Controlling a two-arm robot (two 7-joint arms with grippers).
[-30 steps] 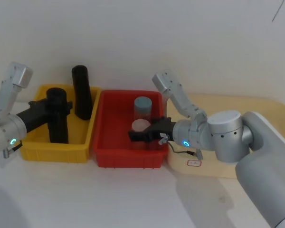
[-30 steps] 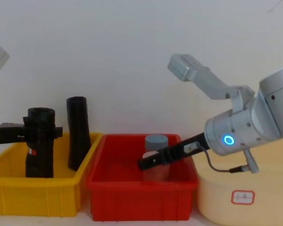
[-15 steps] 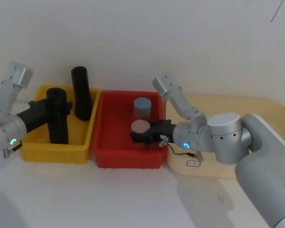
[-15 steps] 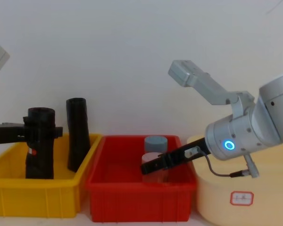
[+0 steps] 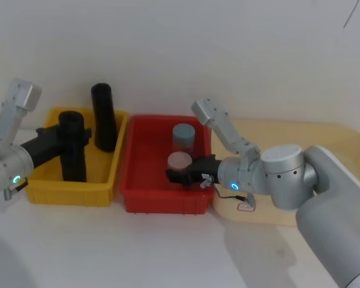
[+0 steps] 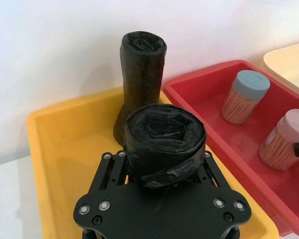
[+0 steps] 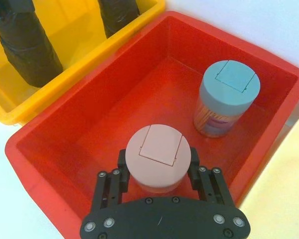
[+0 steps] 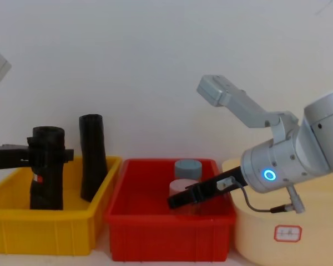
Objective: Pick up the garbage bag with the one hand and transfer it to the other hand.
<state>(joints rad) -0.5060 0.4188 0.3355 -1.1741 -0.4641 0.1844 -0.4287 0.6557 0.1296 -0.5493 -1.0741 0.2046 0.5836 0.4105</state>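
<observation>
The garbage bag (image 5: 72, 147) was flanked closely by a plain black roll (image 5: 104, 117); open space was left above both.

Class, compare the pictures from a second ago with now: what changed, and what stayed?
The right pincer sank lower in the red plastic bin, around the pink-lidded clear jar. Unchanged: the left pincer clamped on the black rolled garbage bag in the yellow plastic bin.

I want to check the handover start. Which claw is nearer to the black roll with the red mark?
Left. The left claw grips the garbage bag in the yellow bin; the right claw is apart, around the pink-lidded jar in the red bin.
</observation>
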